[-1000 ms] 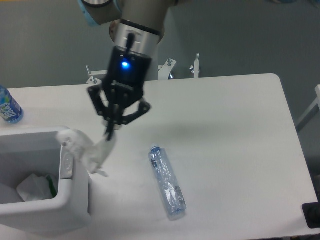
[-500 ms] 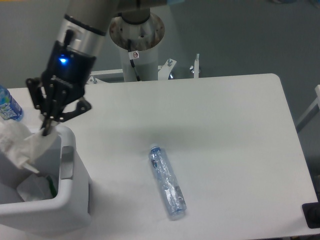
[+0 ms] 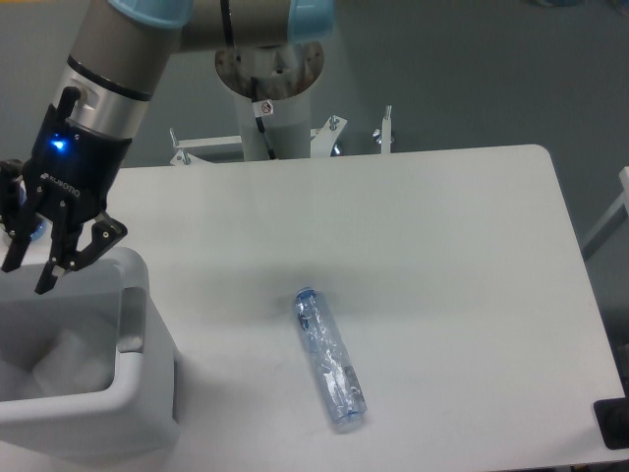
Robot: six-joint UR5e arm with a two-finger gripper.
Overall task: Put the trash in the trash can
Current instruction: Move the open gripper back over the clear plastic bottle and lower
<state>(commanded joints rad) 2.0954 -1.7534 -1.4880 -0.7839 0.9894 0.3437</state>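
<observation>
My gripper (image 3: 28, 276) hangs over the far edge of the white trash can (image 3: 147, 403) at the table's left, its fingers spread open with nothing between them. Inside the trash can lies a pale white mass (image 3: 71, 356), blurred, which looks like the crumpled paper. The clear bluish crinkled plastic bottle (image 3: 329, 359) lies on its side on the white table (image 3: 442, 256), well to the right of the trash can and far from the gripper. A grey oval patch (image 3: 132, 317) marks the can's right rim.
The arm's base column (image 3: 270, 79) and metal brackets (image 3: 334, 133) stand behind the table's far edge. A dark object (image 3: 611, 423) sits past the table's bottom right corner. The trash can fills the near left corner.
The gripper carried the white paper leftward from the table to over the trash can, then opened. The paper has left the fingers and now sits inside the can. The bottle has not moved.
</observation>
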